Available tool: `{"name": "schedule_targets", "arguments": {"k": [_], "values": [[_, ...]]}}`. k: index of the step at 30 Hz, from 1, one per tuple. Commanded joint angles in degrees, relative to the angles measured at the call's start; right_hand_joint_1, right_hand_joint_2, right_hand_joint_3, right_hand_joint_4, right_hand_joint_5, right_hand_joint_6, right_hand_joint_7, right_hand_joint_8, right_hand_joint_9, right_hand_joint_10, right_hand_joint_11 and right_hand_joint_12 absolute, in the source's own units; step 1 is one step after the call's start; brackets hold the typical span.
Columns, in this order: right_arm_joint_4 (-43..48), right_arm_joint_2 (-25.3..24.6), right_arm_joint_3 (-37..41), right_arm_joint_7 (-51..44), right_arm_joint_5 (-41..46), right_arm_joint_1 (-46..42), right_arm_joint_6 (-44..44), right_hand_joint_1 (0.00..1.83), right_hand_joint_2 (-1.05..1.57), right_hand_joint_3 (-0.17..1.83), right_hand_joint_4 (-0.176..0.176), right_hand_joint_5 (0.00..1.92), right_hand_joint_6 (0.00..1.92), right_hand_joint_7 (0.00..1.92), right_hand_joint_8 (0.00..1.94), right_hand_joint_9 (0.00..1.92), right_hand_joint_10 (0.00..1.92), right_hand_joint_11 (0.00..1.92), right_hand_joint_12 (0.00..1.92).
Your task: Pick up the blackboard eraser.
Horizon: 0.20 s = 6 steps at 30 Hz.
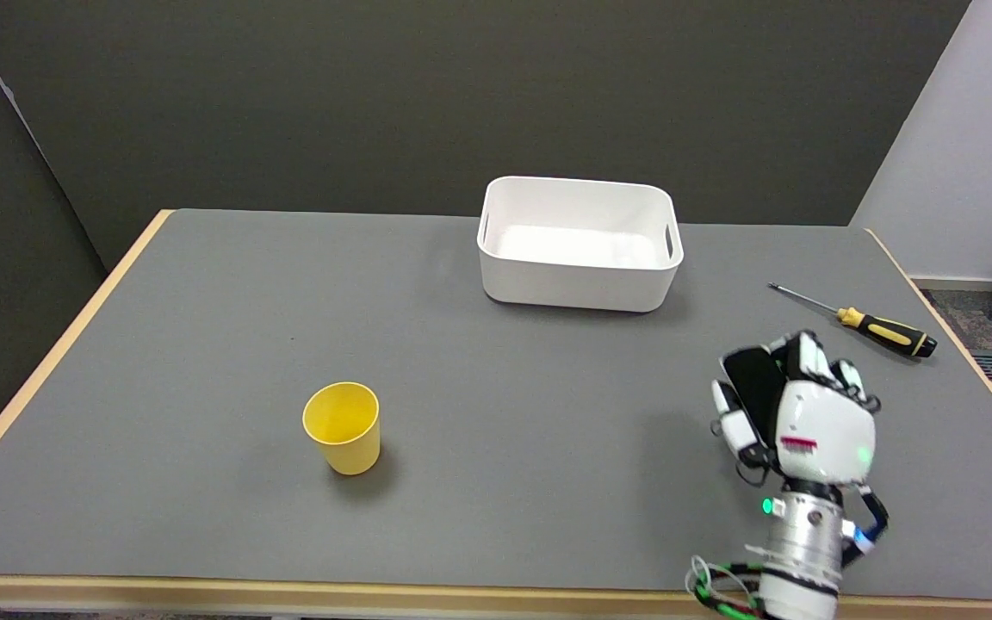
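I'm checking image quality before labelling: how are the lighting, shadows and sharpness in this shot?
Head view: light is even and soft, with no harsh glare. Faint shadows lie under the yellow cup, the white bin and the right hand. The bin's floor looks washed out. The screwdriver is sharp, and the hand shows no visible motion blur.

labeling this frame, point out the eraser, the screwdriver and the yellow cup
blackboard eraser (755,385), head view, dark face showing in the right hand's grip
screwdriver (885,331), head view, yellow-and-black handle
yellow cup (350,445), head view, outer wall
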Motion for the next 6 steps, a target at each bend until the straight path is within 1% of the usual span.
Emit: {"name": "schedule_targets", "arguments": {"k": [1, 4, 6], "values": [[5.82, 3.57, 8.19, 0.40, -14.45, 16.40, -25.46, 1.08, 1.31, 0.24, -0.176, 0.44, 1.75, 0.51, 1.81, 0.79, 1.92, 0.41, 1.92], [2.96, 3.65, 7.21, 0.48, -13.19, 22.46, -29.48, 1.08, 1.31, 0.23, -0.176, 0.44, 1.76, 0.51, 1.81, 0.79, 1.92, 0.39, 1.92], [0.12, 3.41, 6.35, 0.48, -10.75, 27.86, -33.31, 1.08, 1.31, 0.23, -0.176, 0.44, 1.76, 0.51, 1.81, 0.79, 1.92, 0.37, 1.92]]}}
